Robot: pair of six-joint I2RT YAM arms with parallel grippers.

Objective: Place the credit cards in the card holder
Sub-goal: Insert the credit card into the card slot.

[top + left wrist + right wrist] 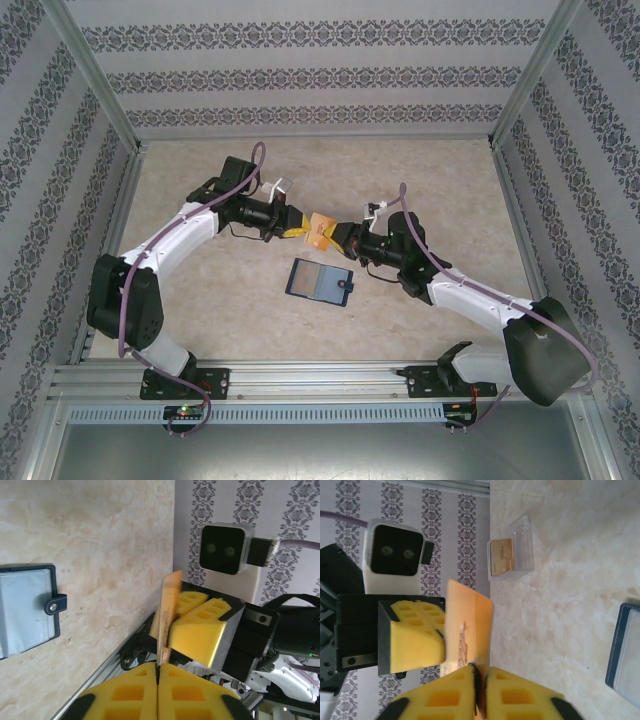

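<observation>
Just beyond the far edge of the card holder (pixel 320 281), lifted off the table (pixel 230 310), we note one orange credit card (pixel 472 620) held on edge between the two arms. In the top view it hangs over the strip of table behind the holder, not touching it.

The left gripper (pixel 158 672) comes in from the holder's far left. Its yellow pads are pressed together with one edge of the card caught in the seam. The right gripper (pixel 476 676) comes in from the holder's far right, and it is still closing on the opposite edge of the same card. So we log a handover from left to right, with the right fingers not yet tight on the card.

The card holder itself lies open and flat on the table, lighter blue-grey inside facing up inside a dark navy border. Its clasp tab (pixel 55 605) sticks out from one side.

Well apart from the holder, on the far side of the held card, a clear plastic box (pixel 520 542) rests on the table. A second card (pixel 501 555) stands inside it. Its print is too small for us to read.

Patterned wallpaper panels (pixel 300 80) close in the table farther out from the holder.
</observation>
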